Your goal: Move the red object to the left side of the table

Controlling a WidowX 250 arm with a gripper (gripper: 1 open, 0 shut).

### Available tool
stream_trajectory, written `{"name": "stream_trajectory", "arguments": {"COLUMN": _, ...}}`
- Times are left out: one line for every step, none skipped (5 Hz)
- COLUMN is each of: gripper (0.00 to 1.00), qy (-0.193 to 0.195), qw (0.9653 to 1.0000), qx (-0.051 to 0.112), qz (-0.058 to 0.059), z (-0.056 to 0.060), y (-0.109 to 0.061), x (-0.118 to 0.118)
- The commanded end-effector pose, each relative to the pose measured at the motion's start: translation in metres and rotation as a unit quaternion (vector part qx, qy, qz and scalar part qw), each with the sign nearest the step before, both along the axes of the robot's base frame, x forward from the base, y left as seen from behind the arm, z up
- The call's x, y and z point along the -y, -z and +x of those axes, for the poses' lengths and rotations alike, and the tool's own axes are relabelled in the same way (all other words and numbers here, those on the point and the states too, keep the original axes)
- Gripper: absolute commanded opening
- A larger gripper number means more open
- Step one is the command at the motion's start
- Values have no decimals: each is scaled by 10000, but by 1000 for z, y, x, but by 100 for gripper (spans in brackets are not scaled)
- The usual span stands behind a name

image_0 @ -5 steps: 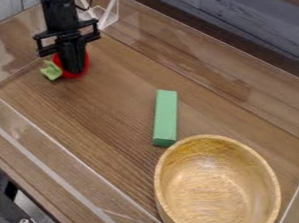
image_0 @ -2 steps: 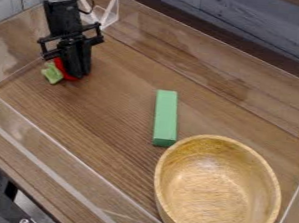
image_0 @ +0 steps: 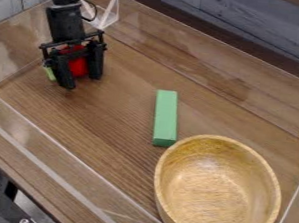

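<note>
The red object, a small round red toy fruit with a green leafy tip at its left, lies on the dark wood-grain table near the far left. My black gripper stands straight over it, open, with one finger on each side of the fruit. The fingertips reach down to about the tabletop. Whether the fingers touch the fruit I cannot tell.
A green rectangular block lies in the middle of the table. A large wooden bowl sits at the near right. Low clear acrylic walls edge the tabletop, with one close behind the gripper at the far left.
The gripper, shut against the red fruit a second ago, has spread its fingers apart. The fruit now rests on the table between them, at about the same spot.
</note>
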State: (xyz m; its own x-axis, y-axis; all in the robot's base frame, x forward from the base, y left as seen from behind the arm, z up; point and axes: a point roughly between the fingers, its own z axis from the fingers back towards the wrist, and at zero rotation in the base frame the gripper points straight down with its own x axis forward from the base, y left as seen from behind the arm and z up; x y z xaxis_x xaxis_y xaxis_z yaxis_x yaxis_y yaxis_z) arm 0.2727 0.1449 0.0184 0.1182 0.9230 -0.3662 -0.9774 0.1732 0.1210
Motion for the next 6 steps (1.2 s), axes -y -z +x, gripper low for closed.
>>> {"name": "stream_trajectory", "arguments": {"gripper": 100, "qy": 76, "qw": 9998, "qx": 171, "qz": 77, "z": 6, "y": -20, "x": 4}}
{"name": "stream_trajectory", "arguments": {"gripper": 100, "qy": 212, "qw": 9994, "qx": 287, "qz": 19, "z": 9, "y": -34, "x": 11}}
{"name": "stream_trajectory", "arguments": {"gripper": 100, "qy": 329, "qw": 9987, "qx": 374, "qz": -44, "z": 12, "y": -47, "x": 15}}
{"name": "stream_trajectory", "arguments": {"gripper": 100, "qy": 462, "qw": 9979, "qx": 440, "qz": -105, "z": 13, "y": -60, "x": 20}}
{"name": "stream_trajectory", "arguments": {"gripper": 100, "qy": 597, "qw": 9970, "qx": 468, "qz": -132, "z": 15, "y": -68, "x": 24}}
{"name": "stream_trajectory", "arguments": {"gripper": 100, "qy": 819, "qw": 9952, "qx": 510, "qz": -172, "z": 17, "y": -76, "x": 31}}
